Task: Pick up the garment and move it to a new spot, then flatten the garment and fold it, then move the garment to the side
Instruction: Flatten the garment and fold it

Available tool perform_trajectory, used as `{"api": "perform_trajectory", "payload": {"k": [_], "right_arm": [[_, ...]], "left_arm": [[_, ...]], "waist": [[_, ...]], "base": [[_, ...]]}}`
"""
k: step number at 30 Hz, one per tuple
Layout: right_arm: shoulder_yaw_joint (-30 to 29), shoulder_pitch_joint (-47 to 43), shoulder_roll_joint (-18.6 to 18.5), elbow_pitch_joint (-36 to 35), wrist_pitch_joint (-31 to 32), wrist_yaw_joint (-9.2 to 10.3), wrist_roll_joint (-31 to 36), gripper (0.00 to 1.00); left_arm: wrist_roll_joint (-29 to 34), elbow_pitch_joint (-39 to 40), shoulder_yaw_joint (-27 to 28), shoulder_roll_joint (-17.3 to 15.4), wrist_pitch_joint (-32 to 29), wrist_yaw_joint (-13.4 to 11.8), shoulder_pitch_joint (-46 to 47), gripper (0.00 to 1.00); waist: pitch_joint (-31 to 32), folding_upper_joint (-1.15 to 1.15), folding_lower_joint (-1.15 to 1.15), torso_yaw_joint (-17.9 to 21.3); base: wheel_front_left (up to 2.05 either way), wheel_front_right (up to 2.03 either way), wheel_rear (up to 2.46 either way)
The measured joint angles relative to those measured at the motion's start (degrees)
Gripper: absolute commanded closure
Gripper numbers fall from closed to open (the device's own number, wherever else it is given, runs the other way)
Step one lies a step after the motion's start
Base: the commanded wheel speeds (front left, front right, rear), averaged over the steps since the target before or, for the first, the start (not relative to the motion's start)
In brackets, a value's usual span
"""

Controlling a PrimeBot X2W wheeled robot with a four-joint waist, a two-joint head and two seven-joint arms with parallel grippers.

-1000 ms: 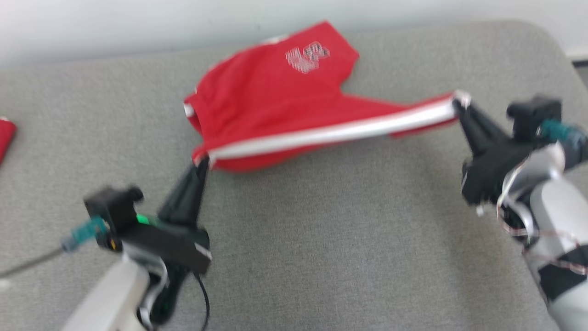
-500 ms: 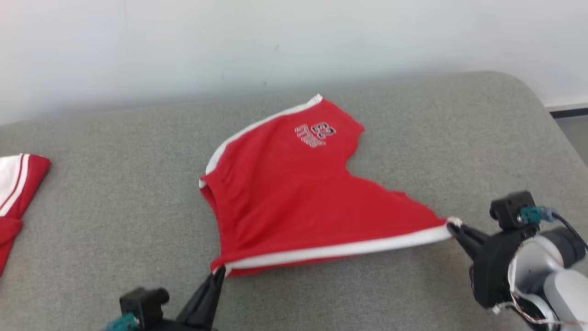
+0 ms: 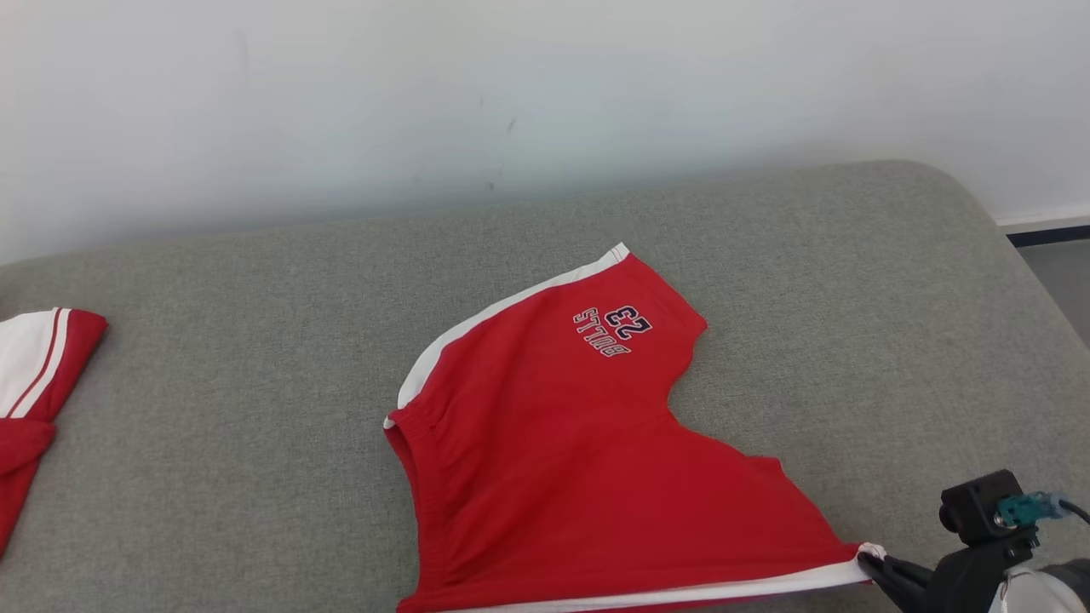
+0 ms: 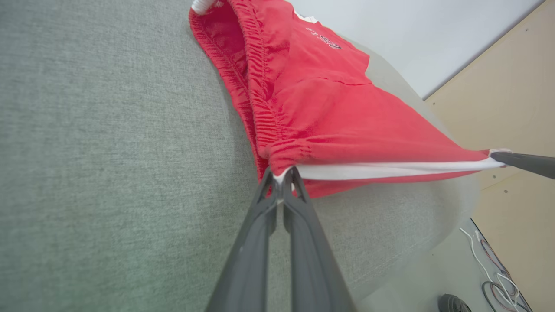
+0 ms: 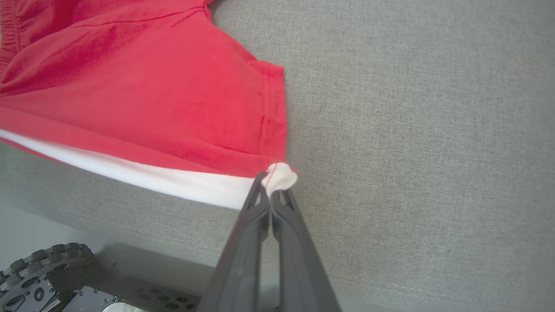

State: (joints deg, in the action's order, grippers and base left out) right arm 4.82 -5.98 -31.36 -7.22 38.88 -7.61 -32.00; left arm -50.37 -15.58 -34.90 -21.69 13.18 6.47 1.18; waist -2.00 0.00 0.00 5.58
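Observation:
A pair of red shorts (image 3: 579, 443) with white side stripes and a "23" print lies spread on the grey cushion (image 3: 255, 443). Its near edge, the white stripe (image 4: 390, 169), is stretched taut between my two grippers. My left gripper (image 4: 282, 175) is shut on the waistband corner of the shorts (image 4: 303, 86). My right gripper (image 5: 271, 182) is shut on the leg-hem corner of the shorts (image 5: 151, 95), and shows at the lower right of the head view, right gripper (image 3: 873, 562). In the left wrist view the right gripper's fingers (image 4: 524, 161) enter from the right edge.
Another red and white garment (image 3: 34, 383) lies at the cushion's left edge. A pale wall (image 3: 511, 85) stands behind the cushion. The cushion's near edge drops to the floor and my wheeled base (image 5: 47, 277). A wooden panel (image 4: 511, 86) and cables (image 4: 498, 277) stand to the right.
The head view has tilted up. Both grippers have drawn the shorts toward the cushion's near edge and lowered them, still holding the stripe's two ends; the left gripper has left the head view.

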Motion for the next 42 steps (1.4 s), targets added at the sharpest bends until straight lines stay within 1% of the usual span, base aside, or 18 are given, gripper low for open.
{"api": "perform_trajectory", "payload": {"k": [3, 6, 10, 14, 17, 20, 26, 30, 34, 35, 36, 41, 42], "right_arm": [[-2.5, -3.0, 1.7, -3.4, 1.5, 0.00, 0.7, 1.00], [-4.4, -2.9, 2.2, -5.9, 0.6, 0.00, 2.5, 1.00], [-3.4, 1.1, 2.1, -5.6, -1.4, 0.00, 4.2, 1.00], [-0.6, 8.3, 0.7, -2.5, -4.5, 0.02, 6.5, 1.00], [2.6, 15.0, -0.7, 1.6, -7.1, 0.03, 8.3, 1.00], [6.6, 21.8, -1.9, 6.5, -9.4, 0.03, 8.7, 1.00], [13.9, 35.6, -3.4, 16.9, -14.5, 0.03, 9.3, 1.00], [17.4, 43.9, -4.0, 23.7, -18.8, 0.03, 9.4, 1.00], [20.0, 50.4, -3.0, 29.9, -21.5, 0.03, 10.7, 1.00], [20.0, 50.4, -3.0, 29.9, -21.5, 0.03, 10.7, 1.00], [21.7, 54.1, -1.9, 34.2, -23.0, 0.03, 10.9, 1.00], [23.2, 59.4, 0.0, 39.8, -26.0, 0.04, 11.4, 1.00], [23.2, 59.4, 0.0, 39.8, -26.0, 0.04, 11.4, 1.00]], "left_arm": [[-0.1, 2.0, 0.0, -0.9, -0.4, -1.0, -1.6, 1.00], [-0.8, 4.1, 0.4, -0.9, -0.4, -1.2, -2.0, 1.00], [-1.7, 5.8, 1.5, -0.4, -0.4, -1.2, 0.3, 1.00], [-1.7, 5.7, 2.3, 0.5, -0.7, -1.4, 4.5, 1.00], [-2.2, 5.0, 2.6, 2.0, -0.8, -1.3, 7.7, 1.00], [-2.0, 3.0, 2.7, 3.1, -1.2, -1.2, 11.6, 1.00], [-0.5, -1.4, 3.3, 5.9, -1.2, -2.6, 19.8, 1.00], [0.2, -4.3, 3.7, 8.0, -1.2, -3.5, 24.5, 1.00], [0.7, -6.7, 3.9, 9.7, -0.9, -4.0, 28.7, 1.00], [0.7, -6.7, 3.9, 9.7, -0.9, -4.0, 28.7, 1.00], [0.9, -8.4, 4.1, 10.9, -0.8, -4.4, 31.2, 1.00], [0.9, -10.4, 4.4, 12.5, -0.9, -4.9, 35.1, 1.00], [0.9, -10.4, 4.4, 12.5, -0.9, -4.9, 35.1, 1.00]], "waist": [[0.1, 0.00, 0.00, -0.3], [-0.2, 0.00, 0.00, -0.5], [-0.8, 0.00, 0.00, -1.0], [-1.7, 0.00, 0.01, -1.7], [-2.7, 0.01, 0.01, -2.2], [-4.2, 0.01, 0.01, -2.8], [-7.9, 0.01, 0.01, -4.2], [-10.8, 0.01, 0.02, -5.5], [-13.7, 0.01, 0.02, -6.9], [-13.7, 0.01, 0.02, -6.9], [-15.6, 0.02, 0.02, -8.2], [-18.3, 0.01, 0.02, -10.4], [-18.3, 0.01, 0.02, -10.4]], "base": [[0.00, 0.00, 0.00], [0.00, 0.00, 0.00], [0.00, 0.00, 0.00], [0.00, 0.00, 0.00], [0.00, 0.00, 0.00], [0.00, 0.00, 0.00], [0.00, 0.00, 0.00], [0.00, 0.00, 0.00], [0.00, 0.00, 0.00], [0.00, 0.00, 0.00], [0.00, 0.00, 0.00], [0.00, 0.00, 0.00], [0.00, 0.00, 0.00]]}}
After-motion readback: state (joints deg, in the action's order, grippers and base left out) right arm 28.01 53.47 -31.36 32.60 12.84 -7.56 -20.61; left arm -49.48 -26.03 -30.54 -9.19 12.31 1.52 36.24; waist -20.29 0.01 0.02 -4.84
